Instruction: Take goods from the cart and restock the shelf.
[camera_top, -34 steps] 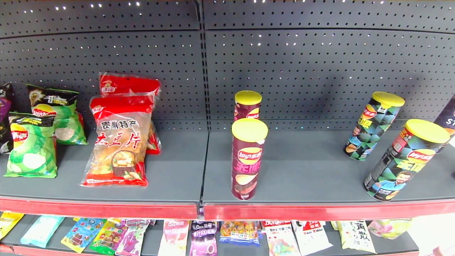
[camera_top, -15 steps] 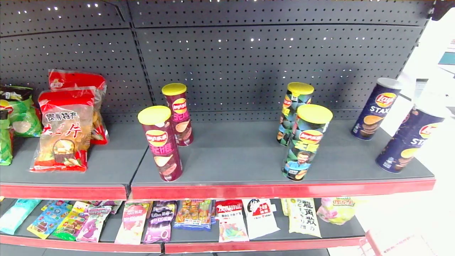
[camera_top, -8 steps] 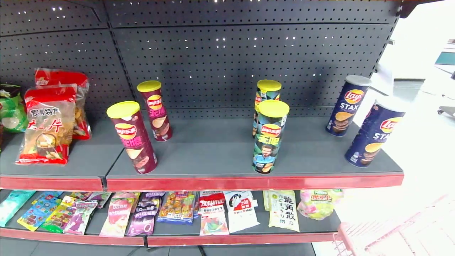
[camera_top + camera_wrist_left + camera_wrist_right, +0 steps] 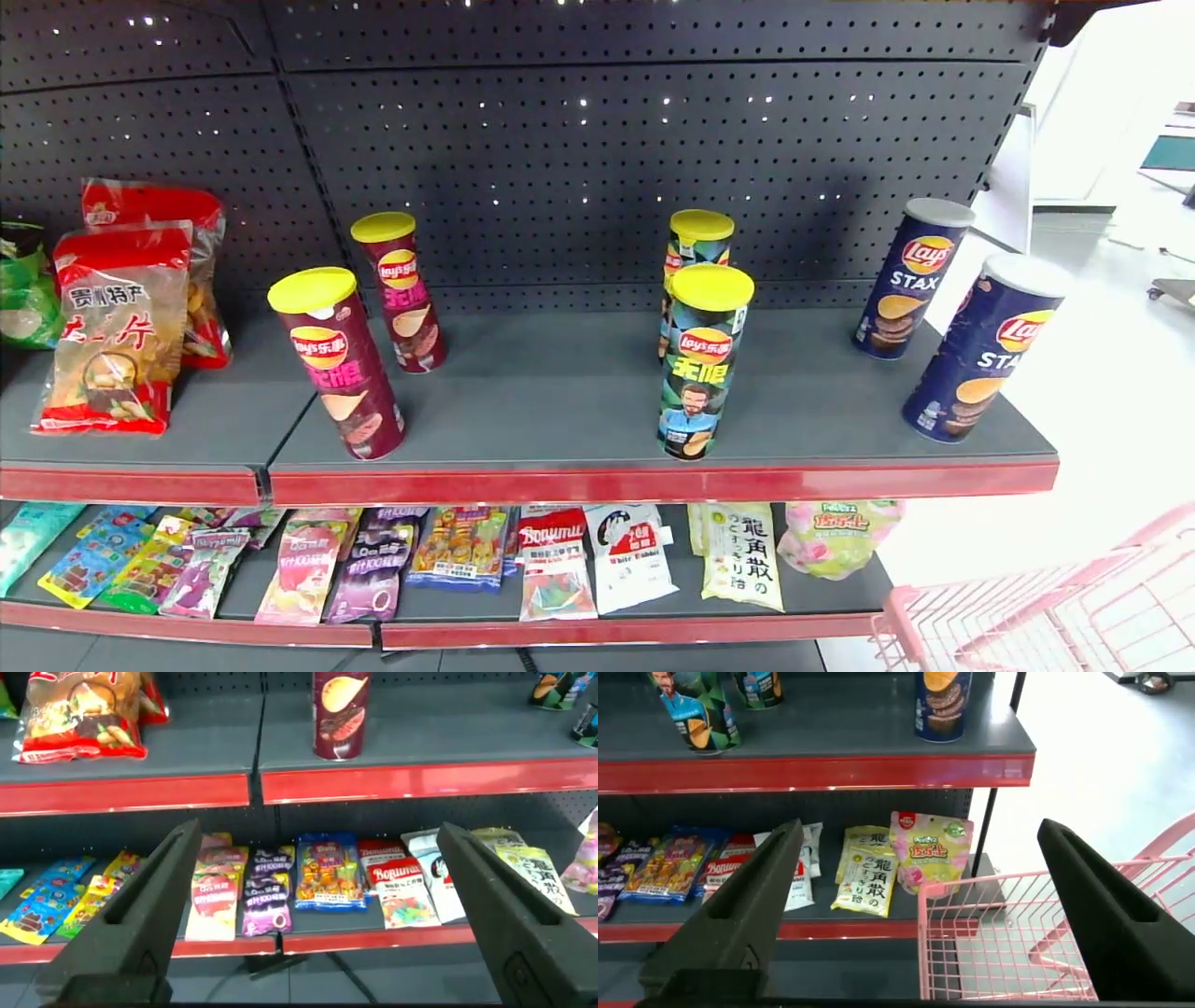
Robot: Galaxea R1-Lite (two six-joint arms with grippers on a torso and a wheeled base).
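Observation:
The grey shelf (image 4: 579,411) with a red front edge carries upright chip cans: two maroon cans (image 4: 338,362), two teal-patterned cans (image 4: 702,359) and two dark blue cans (image 4: 980,347). A pink wire cart (image 4: 1046,607) stands at the lower right, beside the shelf end; its basket (image 4: 1036,933) looks bare in the part that shows. My left gripper (image 4: 313,905) is open, facing the lower shelf's snack packets. My right gripper (image 4: 920,905) is open, with nothing between its fingers, facing the shelf end and the cart.
Red snack bags (image 4: 117,327) and green bags (image 4: 23,299) stand at the shelf's left. The lower shelf (image 4: 597,630) holds several flat snack packets (image 4: 560,560). Wide bare stretches lie between the can pairs. Open floor (image 4: 1120,392) lies to the right of the shelf end.
The head camera has swung to the right, so the shelf contents slid left in the picture. The blue cans, the shelf end and the pink cart came into view.

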